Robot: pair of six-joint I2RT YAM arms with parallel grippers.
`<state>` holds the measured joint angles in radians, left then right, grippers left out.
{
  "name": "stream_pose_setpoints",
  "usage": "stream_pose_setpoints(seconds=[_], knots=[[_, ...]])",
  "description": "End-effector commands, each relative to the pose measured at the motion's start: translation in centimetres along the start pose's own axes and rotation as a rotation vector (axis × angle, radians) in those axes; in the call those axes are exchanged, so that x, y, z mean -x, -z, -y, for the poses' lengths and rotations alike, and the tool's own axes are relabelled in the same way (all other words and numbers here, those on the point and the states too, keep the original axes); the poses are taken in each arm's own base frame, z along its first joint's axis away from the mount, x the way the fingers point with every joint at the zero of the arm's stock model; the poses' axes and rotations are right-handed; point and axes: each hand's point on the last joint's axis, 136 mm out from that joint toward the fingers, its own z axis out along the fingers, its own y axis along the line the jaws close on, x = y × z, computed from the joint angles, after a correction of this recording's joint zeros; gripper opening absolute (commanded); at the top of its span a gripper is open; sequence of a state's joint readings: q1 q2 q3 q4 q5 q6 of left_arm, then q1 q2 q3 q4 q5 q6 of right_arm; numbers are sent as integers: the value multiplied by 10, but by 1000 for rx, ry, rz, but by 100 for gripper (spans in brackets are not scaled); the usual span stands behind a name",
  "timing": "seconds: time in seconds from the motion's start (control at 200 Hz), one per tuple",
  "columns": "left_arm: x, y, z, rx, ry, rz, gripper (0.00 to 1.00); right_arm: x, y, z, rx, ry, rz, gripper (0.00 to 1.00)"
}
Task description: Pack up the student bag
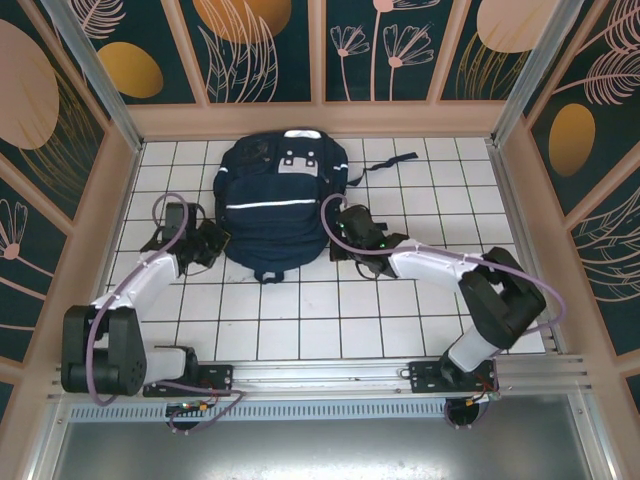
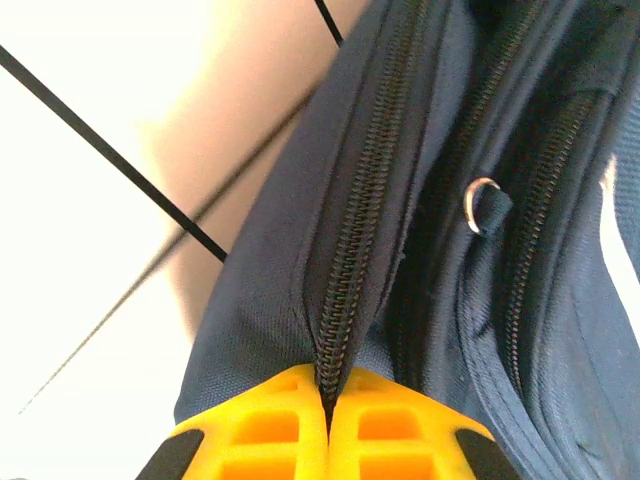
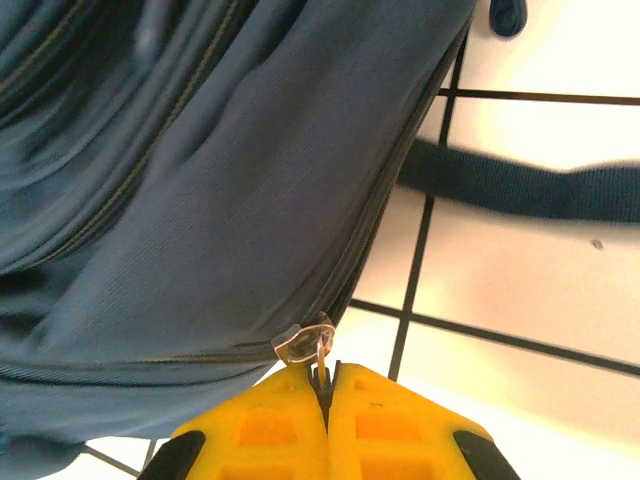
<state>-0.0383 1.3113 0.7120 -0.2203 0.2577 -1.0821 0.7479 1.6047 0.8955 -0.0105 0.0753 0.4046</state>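
Left gripper (image 2: 328,425) is pinched tight on the student bag (image 1: 275,205) zipper (image 2: 350,270), right gripper (image 3: 326,400) clamped on a zipper pull (image 3: 312,338).

Matt woven cloth student bag (image 1: 280,200), glossy tiled table (image 1: 420,300)

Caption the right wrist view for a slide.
Right gripper shut on a metal zipper pull at the edge of the student bag.

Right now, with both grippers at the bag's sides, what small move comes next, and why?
Probably the right gripper should draw the zipper pull along its track: it is shut on the pull, while the left gripper pinches the closed zipper seam of the student bag, steadying it.
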Motion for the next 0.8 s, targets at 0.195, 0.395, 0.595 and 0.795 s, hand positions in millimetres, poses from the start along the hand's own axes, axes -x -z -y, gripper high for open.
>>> stream_pose_setpoints(seconds=[0.195,0.395,0.595,0.795], knots=[[22,27,10,-47,-17,42,49,27,-16,-51,69,91,41,0],[-38,37,13,-141,132,-54,50,16,-26,-94,163,116,14,0],[-97,33,42,-211,158,-133,57,10,-21,-123,276,129,1,0],[-107,10,36,-174,170,-110,63,6,-11,-163,350,218,11,0]])
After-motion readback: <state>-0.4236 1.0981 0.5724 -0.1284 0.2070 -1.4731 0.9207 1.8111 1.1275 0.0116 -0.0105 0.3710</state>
